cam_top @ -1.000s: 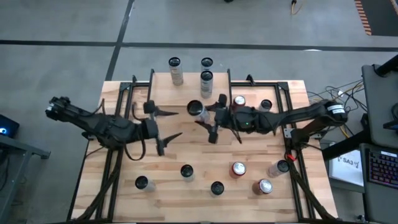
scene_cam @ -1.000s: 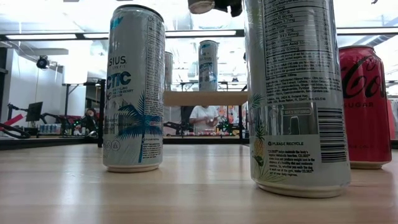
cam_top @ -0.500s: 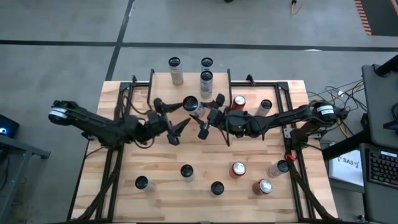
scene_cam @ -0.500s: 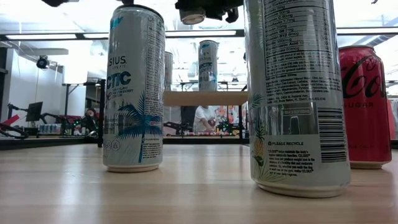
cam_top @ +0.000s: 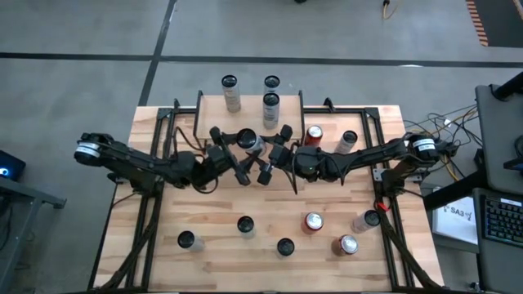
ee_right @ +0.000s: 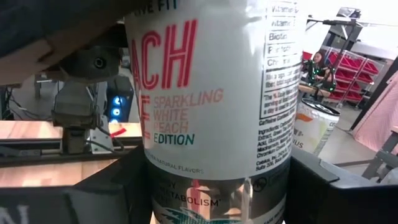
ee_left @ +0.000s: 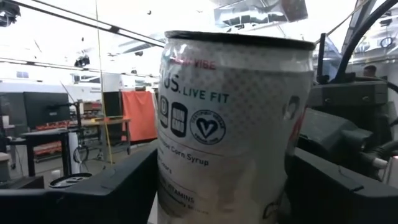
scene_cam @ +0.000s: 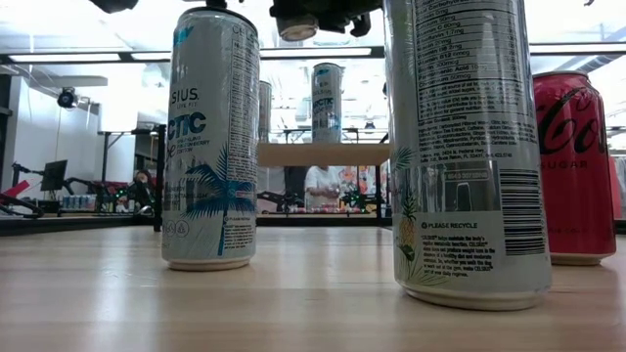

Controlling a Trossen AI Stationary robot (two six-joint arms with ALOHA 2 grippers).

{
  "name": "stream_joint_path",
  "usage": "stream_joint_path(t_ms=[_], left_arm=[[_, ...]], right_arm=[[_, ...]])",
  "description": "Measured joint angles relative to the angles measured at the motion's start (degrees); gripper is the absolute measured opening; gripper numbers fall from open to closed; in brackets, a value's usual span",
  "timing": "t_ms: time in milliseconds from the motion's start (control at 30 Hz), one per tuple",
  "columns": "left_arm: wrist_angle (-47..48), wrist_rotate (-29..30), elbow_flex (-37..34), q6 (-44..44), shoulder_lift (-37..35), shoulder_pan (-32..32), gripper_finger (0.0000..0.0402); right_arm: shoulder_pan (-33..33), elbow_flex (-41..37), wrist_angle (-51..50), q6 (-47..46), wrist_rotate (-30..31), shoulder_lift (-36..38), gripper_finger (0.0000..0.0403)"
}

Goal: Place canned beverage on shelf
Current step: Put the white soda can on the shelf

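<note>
From above, both arms meet just in front of the shelf (cam_top: 249, 108), the low wooden riser at the table's (cam_top: 327, 253) far edge, and a slim white can (cam_top: 249, 140) sits between them, lifted off the tabletop. The right gripper (cam_top: 273, 155) pinches this can from the right, its fingers on either side of the body. The left gripper (cam_top: 229, 152) has its fingers spread around the same can from the left, and whether they touch it cannot be told. The right wrist view shows the can's label, reading white peach sparkling edition (ee_right: 214, 118), with the can filling the gap between that gripper's dark fingers (ee_right: 336, 186). The left wrist view shows the opposite face of the can (ee_left: 233, 124), upright between its own fingers (ee_left: 99, 193). The high view shows three cans on the shelf: two (cam_top: 230, 91) (cam_top: 271, 82) at its back and one (cam_top: 270, 109) nearer its front. The low view looks between a palm-printed can (scene_cam: 210, 142) and a pineapple-printed can (scene_cam: 465, 152) to the shelf beyond, with a red cola can (scene_cam: 575, 166) at the side and the held can's base (scene_cam: 291, 25) high above.
</note>
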State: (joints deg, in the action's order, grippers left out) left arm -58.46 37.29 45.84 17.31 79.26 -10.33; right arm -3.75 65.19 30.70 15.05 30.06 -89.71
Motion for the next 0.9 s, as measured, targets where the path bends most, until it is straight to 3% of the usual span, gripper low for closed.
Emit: stream_joint_path(t_ms=[133,200,300,467,567,767,900], left_arm=[[0.0,0.4,0.0,0.1,0.0,0.0,0.0233],[0.4,1.4,0.0,0.1,-0.2,-0.1,0.0231],[0.8,3.0,-0.1,-0.2,-0.4,-0.2,0.0231],[9.1,12.0,-0.2,2.8,-4.1,0.6,0.0231],[17.5,14.7,-0.4,2.0,-8.8,2.4,0.0231],[34.0,14.4,-3.6,-8.6,-17.4,10.5,0.0231],[34.9,9.6,-7.6,-14.0,-20.5,17.5,0.0231]], right_arm=[[0.0,0.0,-0.1,-0.2,0.0,0.0,0.0236],[0.0,0.0,-0.1,-0.3,-0.2,0.0,0.0237],[0.0,0.0,-0.4,-0.3,-0.5,0.0,0.0282],[0.0,-0.1,-1.9,-2.4,0.5,1.2,0.0357],[0.0,-0.1,-6.2,-4.8,2.1,2.6,0.0362],[0.0,-0.1,-12.3,-9.0,3.1,4.8,0.0351],[0.0,-0.1,-13.3,-9.7,3.1,4.9,0.0343]])
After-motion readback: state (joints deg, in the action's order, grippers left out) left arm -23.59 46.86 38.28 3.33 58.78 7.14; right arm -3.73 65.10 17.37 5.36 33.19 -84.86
